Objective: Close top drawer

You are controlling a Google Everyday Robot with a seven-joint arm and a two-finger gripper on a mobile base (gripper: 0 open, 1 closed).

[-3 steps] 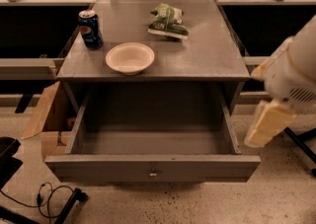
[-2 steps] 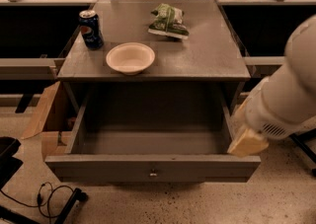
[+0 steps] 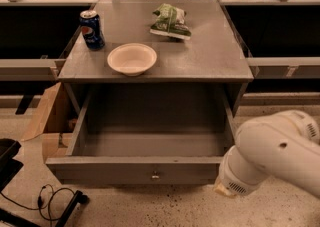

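The top drawer point(image 3: 125, 169) is pulled far out of the grey cabinet and is empty inside. Its long flat front panel carries one small metal knob point(image 3: 155, 175) at the centre. My white arm point(image 3: 272, 158) comes in from the lower right. My gripper point(image 3: 219, 188) is low at the drawer front's right end, mostly hidden behind the arm's wrist; only a tan edge of it shows, close to the panel's right corner.
On the cabinet top point(image 3: 210, 61) stand a blue soda can point(image 3: 92, 30), a white bowl point(image 3: 132, 58) and a green snack bag point(image 3: 171, 21). A cardboard box point(image 3: 47, 116) leans at the cabinet's left. Black cables point(image 3: 50, 200) lie on the floor at lower left.
My arm has swung down and to the left, from beside the cabinet's right side to the drawer front's right corner. The drawer stands as far out as before.
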